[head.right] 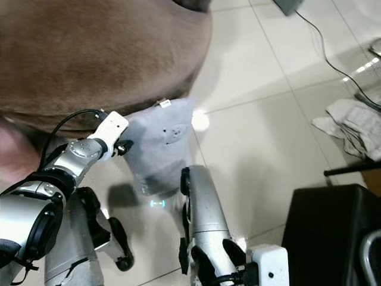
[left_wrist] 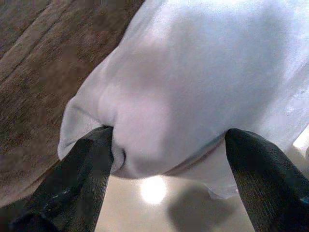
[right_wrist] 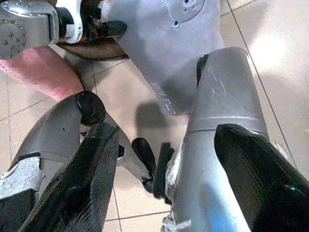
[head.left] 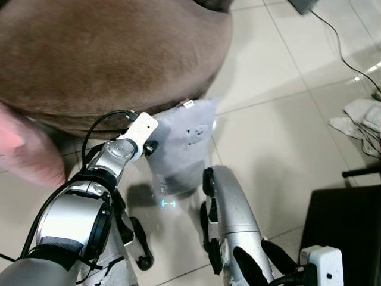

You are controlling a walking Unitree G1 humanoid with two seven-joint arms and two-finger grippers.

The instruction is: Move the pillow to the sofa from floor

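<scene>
Now the left tool (head.left: 150,146) pinches a corner of the pale grey pillow (head.left: 181,146), which hangs lengthwise toward the tiled floor (head.left: 268,137), just in front of the brown sofa (head.left: 101,53). Judging by this, the sofa seat lies up and far of the tool. The right tool (right_wrist: 164,159) hangs idle with fingers spread wide, holding nothing.

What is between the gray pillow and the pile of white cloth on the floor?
Just bare floor tiles between the pillow and the white cloth, as both eye views show.
</scene>
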